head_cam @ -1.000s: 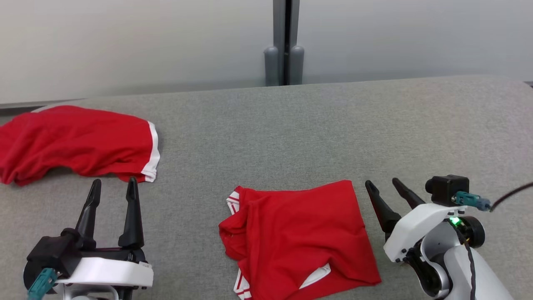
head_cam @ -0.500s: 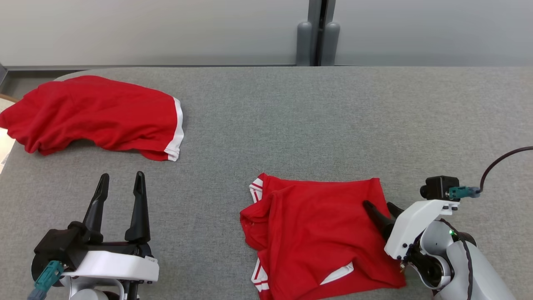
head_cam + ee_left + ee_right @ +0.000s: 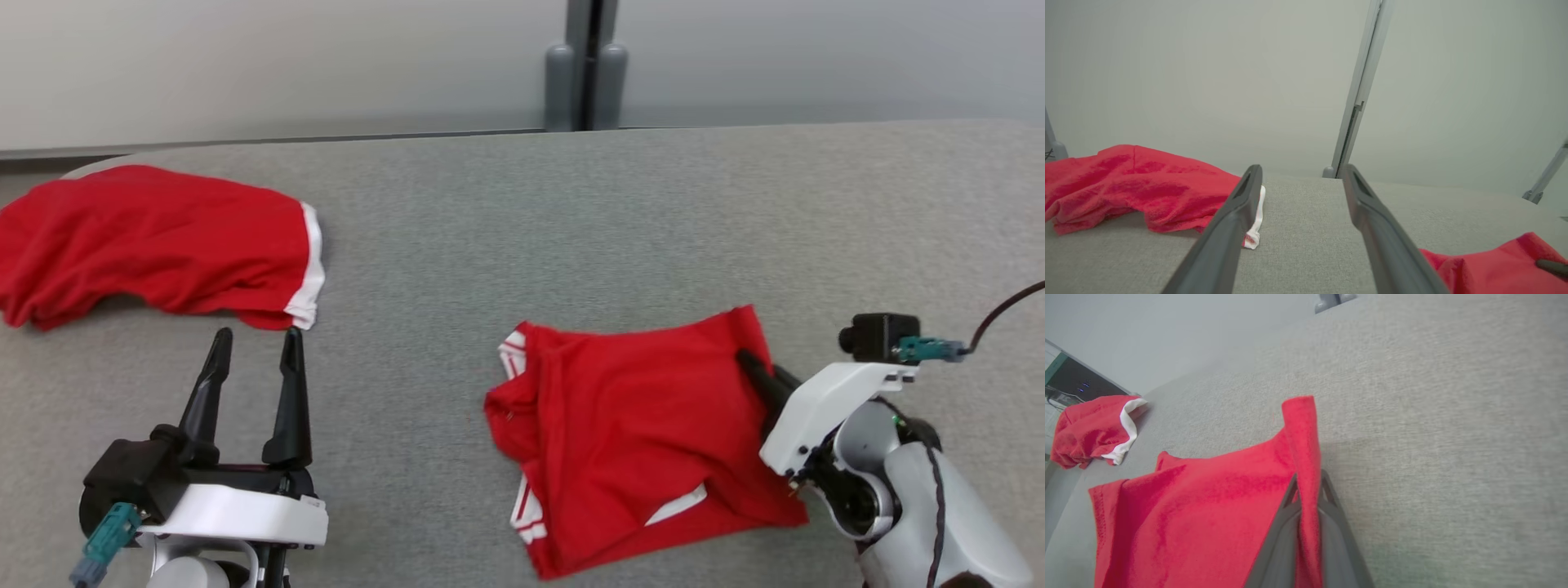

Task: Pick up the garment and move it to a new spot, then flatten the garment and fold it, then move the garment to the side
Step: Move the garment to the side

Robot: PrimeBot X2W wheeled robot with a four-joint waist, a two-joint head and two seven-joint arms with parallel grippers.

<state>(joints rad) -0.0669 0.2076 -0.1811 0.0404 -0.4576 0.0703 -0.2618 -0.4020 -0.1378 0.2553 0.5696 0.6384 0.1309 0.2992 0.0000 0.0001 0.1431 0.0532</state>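
1. The garment (image 3: pixel 637 441) is seen near the worktop's (image 3: pixel 571 229) front edge, right of the middle, and looks roughly folded.
2. Its far right corner is pinched by the tightly closed right gripper (image 3: pixel 751 363); nothing is held by the wide-open left gripper (image 3: pixel 257 333).
3. Moving it aside is probably still to be done.
4. No writing can be read.

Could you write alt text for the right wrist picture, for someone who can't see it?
The right gripper is shut on a raised fold of the red garment, pinched between its dark fingers over a grey table. A second red garment with white trim lies farther off.
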